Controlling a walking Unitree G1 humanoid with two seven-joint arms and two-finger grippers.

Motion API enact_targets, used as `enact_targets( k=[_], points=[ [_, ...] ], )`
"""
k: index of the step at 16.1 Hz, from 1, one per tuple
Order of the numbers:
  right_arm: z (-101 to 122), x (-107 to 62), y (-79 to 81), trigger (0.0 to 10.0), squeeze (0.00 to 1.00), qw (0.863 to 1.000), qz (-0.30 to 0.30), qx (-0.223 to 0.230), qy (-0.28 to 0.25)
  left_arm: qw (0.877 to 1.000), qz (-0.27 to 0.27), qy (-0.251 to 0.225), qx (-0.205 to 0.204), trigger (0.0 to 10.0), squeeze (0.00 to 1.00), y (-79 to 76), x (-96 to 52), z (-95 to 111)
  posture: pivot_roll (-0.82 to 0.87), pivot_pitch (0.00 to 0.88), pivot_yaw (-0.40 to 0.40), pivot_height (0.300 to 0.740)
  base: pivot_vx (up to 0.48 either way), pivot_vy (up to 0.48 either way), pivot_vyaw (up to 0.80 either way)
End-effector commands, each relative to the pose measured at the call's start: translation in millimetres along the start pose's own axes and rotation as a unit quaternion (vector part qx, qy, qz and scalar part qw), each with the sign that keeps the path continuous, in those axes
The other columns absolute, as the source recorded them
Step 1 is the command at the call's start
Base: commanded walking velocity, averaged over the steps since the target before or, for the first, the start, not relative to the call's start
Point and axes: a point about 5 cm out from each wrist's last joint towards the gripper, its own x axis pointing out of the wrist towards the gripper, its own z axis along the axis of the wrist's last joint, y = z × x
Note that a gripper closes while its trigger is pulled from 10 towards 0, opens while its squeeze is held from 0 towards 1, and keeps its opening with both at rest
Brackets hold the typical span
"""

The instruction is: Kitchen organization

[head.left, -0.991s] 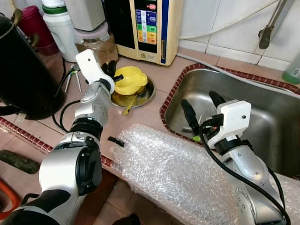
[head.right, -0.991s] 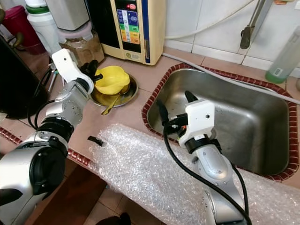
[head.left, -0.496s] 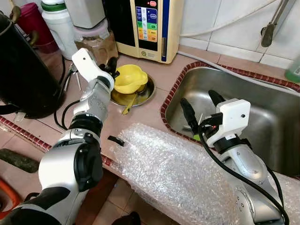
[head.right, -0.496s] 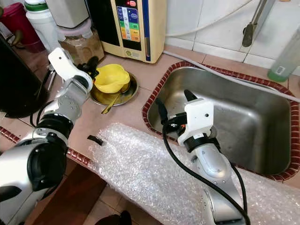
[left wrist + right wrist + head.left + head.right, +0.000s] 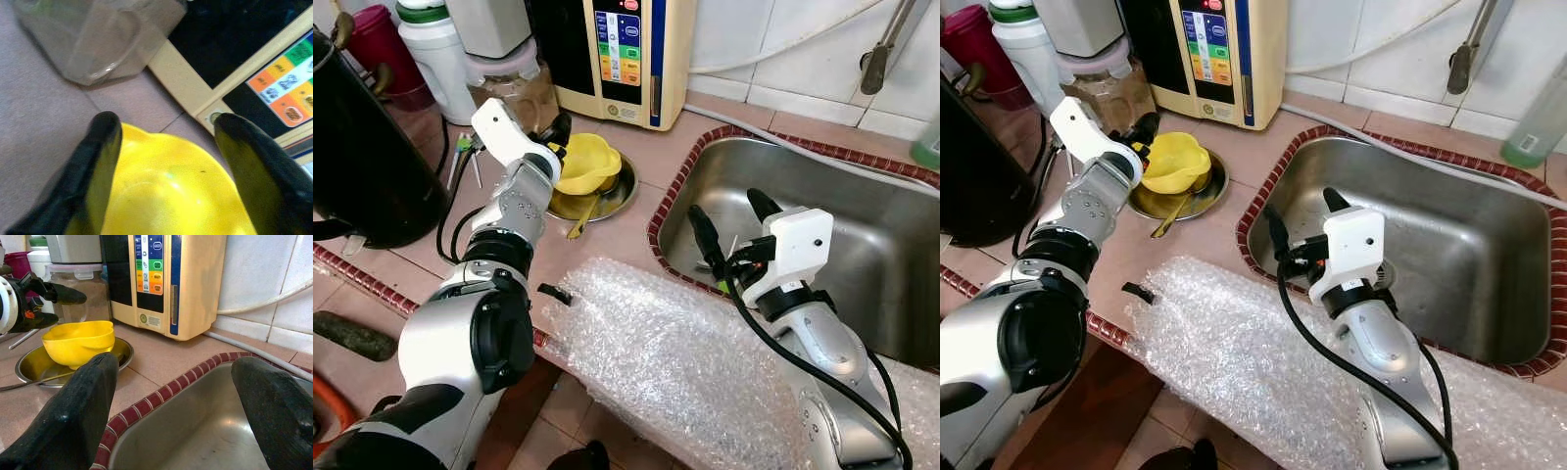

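- Left gripper (image 5: 548, 140) has its fingers spread wide, both just by the yellow bowl's (image 5: 585, 164) rim, not squeezing it.
- Bowl sits on a metal plate (image 5: 617, 195) on the desk (image 5: 636, 230).
- Right gripper (image 5: 726, 223) hangs over the sink (image 5: 862, 235), fingers apart, holding nothing.

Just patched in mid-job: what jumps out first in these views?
The bright yellow bowl on a metal plate grabs the eye, with the left gripper open at its rim, in front of the cream appliance with coloured buttons. Next comes the steel sink, where the right gripper hovers open over the near-left corner, and the bubble wrap draped over the counter edge.
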Motion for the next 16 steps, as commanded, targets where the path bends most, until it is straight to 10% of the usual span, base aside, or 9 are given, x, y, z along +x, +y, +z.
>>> enact_targets(
  k=[1,16],
  points=[
    [-1,1.5,3.4,10.0,0.0,1.0,0.003,0.001,-0.001,1.0,0.004,-0.001,-0.006,10.0,1.0,-7.2,1.0,8,-0.03,0.185,0.113,0.74,0.0,0.0,0.0],
    [-3,1.9,4.5,10.0,0.0,1.0,0.001,0.003,-0.001,0.993,0.011,0.062,0.102,10.0,1.0,-27.1,-8.7,5,-0.01,0.189,0.116,0.74,0.0,0.0,0.0]
  ],
)
